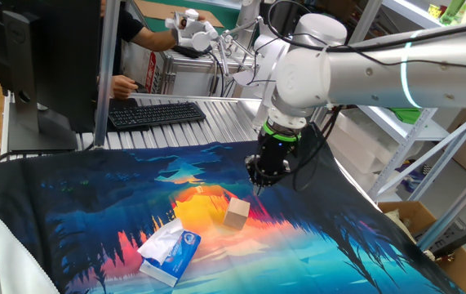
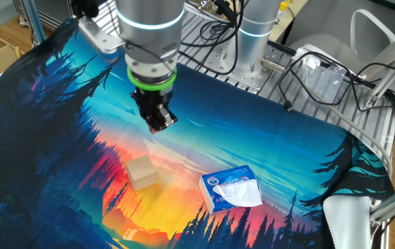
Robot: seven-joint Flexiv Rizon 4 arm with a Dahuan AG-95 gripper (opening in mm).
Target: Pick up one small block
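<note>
Here, the fingers (image 2: pixel 157 126) (apparently clenched, holding nothing) hover above the small block (image 2: pixel 142 171) on the counter (image 2: pixel 287 152).

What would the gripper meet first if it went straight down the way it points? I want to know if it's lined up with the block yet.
Probably the printed cloth, not the small block. The gripper seems offset to one side of it, though depth is unclear.

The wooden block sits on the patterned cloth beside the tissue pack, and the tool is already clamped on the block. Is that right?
Not quite. The tool hangs above the cloth, apart from the wooden block and holding nothing; the other fixed view shows the gap. The block does sit on the cloth beside the tissue pack.
</note>
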